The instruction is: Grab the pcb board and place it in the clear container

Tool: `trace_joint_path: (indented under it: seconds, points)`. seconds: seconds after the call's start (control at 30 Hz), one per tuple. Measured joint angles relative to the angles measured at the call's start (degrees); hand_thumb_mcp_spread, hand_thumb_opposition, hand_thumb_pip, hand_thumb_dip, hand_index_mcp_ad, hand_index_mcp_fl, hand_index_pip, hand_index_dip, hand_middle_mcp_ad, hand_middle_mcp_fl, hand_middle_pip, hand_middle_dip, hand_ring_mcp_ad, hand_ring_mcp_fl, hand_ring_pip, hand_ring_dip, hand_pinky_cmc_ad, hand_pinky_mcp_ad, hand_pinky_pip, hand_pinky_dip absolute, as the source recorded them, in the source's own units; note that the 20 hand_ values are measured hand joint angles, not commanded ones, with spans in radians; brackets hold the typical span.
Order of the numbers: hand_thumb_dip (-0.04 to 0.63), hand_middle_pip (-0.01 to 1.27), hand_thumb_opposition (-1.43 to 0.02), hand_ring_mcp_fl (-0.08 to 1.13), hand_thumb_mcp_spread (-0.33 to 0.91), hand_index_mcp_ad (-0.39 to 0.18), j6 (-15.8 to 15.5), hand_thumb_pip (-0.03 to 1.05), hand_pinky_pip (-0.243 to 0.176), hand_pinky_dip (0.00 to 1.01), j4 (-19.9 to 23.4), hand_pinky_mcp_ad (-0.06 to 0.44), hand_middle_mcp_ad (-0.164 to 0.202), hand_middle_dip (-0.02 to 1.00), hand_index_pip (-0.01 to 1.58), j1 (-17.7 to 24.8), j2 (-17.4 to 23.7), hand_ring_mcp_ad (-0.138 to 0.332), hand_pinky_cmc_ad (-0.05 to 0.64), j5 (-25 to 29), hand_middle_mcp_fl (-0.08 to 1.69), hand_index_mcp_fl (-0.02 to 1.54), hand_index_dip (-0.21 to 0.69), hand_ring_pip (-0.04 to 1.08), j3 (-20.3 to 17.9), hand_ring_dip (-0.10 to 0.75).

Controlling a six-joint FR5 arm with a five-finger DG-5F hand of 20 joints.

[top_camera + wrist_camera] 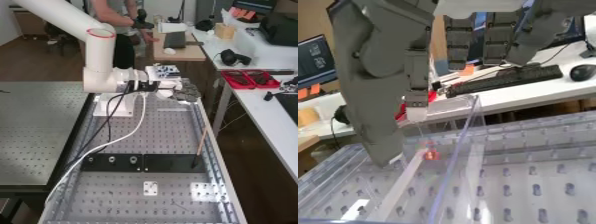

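Hand (189,91): above and right of centre, high view; fingers apart, mostly curled.
Clear container (457,151): beside the fingertips, wrist view.
PCB board: possibly the small red piece (431,154), seen through clear plastic.

Count by kind, as observed. Robot arm (60,17): one. Hand (187,92): one. Perforated bench surfaces: two, one under the arm (120,195) and one alongside (40,140). Black plates (174,163) on the bench: two. Rings (112,159) on one of those plates: three. Small white plate (150,188): one. Thin stick (201,140): one. White cable (133,132): one. Red trays (238,80) on the side table: two. Headset (235,57): one. Keyboard (504,79): one. Mouse (583,73): one. Clear container (455,165): at least one; transparent walls overlap, exact number undetermined.
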Motion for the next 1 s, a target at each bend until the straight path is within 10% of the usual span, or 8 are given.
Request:
trace_joint_path:
  seconds: [0.43, 1.0]
  points:
    - [0.227, 0.14, -0.8, 0.0, 0.56, -0.175, 1.2, 0.39, -0.077, 0.19, 2.9, 0.129, 0.042, 0.19, 1.04, -1.8, 3.6, 0.145, 0.307, -0.1, 0.0, 0.07, 0.274, 0.1, -2.9, 0.056]
    - [0.222, 0.14, -0.77, 0.0, 0.55, -0.164, -2.7, 0.36, -0.077, 0.19, 2.9, 0.141, 0.04, 0.19, 0.87, -11.2, 20.8, 0.143, 0.307, 5.7, 0.01, 0.14, 0.274, 0.1, -12.7, 0.056]
